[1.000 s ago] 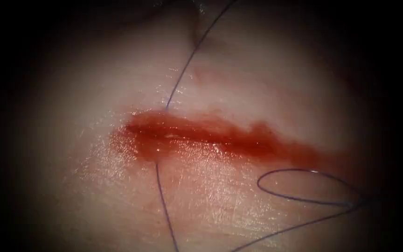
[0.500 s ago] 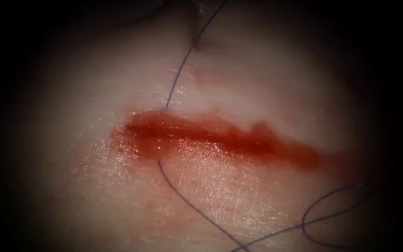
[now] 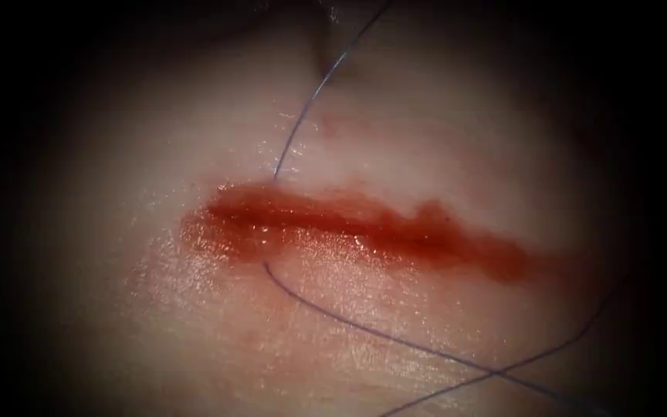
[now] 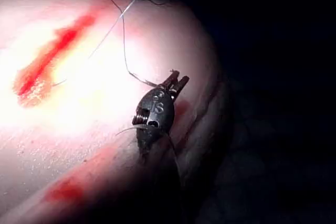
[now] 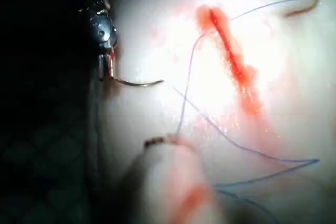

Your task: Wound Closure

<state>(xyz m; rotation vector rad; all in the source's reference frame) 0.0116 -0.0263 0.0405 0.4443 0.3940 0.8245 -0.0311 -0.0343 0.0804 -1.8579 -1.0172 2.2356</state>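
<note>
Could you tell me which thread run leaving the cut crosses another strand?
The lower run, heading right below the cut, crosses another strand; the upper run climbs away uncrossed. The left tool holds the needle, outside the tissue.

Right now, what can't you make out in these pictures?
- Endoscope view: thread runs off the lower edge, ends cut off.
- Endoscope view: red fluid covers the cut, hiding the thread's path across it.
- Right wrist view: left pincer holds the needle by one end, outside the tissue; right pincer sits too near the camera to tell what it holds.
</note>
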